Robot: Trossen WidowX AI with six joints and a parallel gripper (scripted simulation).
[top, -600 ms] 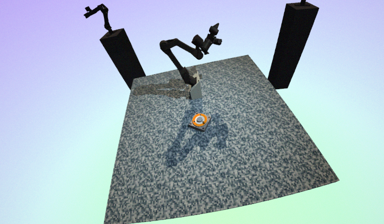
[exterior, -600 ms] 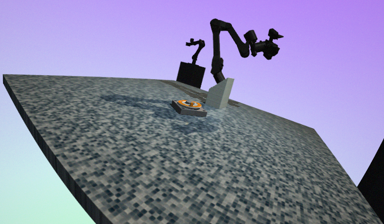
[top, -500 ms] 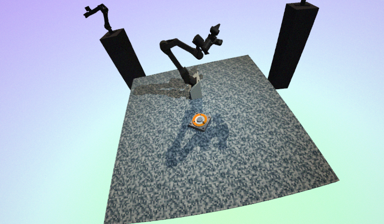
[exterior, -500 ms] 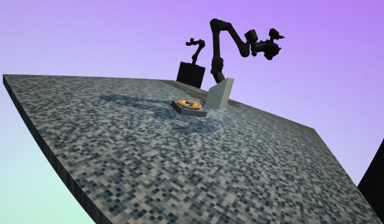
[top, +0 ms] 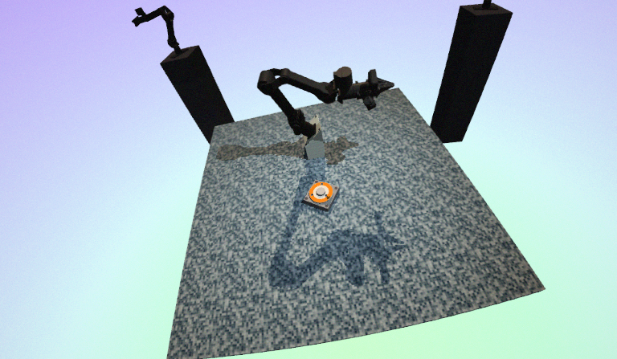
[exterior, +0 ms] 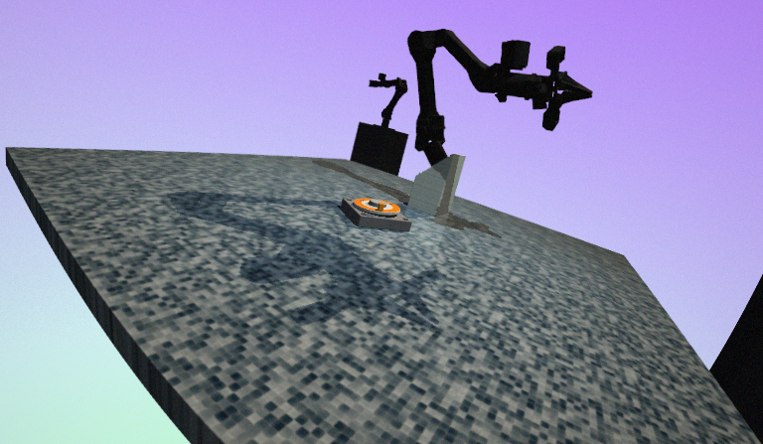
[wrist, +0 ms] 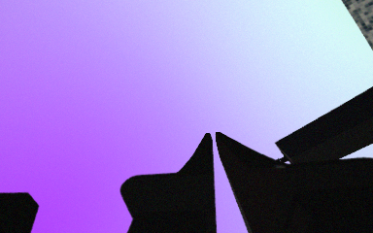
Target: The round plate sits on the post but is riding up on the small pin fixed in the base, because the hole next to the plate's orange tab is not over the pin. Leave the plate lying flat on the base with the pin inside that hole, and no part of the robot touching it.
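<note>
The round plate (top: 313,190) (exterior: 362,204), with an orange ring around a pale middle, sits on the grey square base (top: 316,206) (exterior: 382,223). The grey post (top: 320,191) shows through its centre. The small orange tab (exterior: 381,207) stands up on the plate in the exterior view. The plate seems raised off the base at its near side in that view; the pin and its hole are too small to tell. My gripper (top: 393,84) (exterior: 591,93) (wrist: 213,137) is shut and empty, high in the air and well away from the plate, pointing sideways.
A pale mounting bracket (top: 314,149) (exterior: 430,192) carries my arm behind the base. The speckled table (top: 255,319) (exterior: 281,382) bears arm shadows. Two dark pillars (top: 195,87) (top: 471,73) with other arms stand beyond its far edge.
</note>
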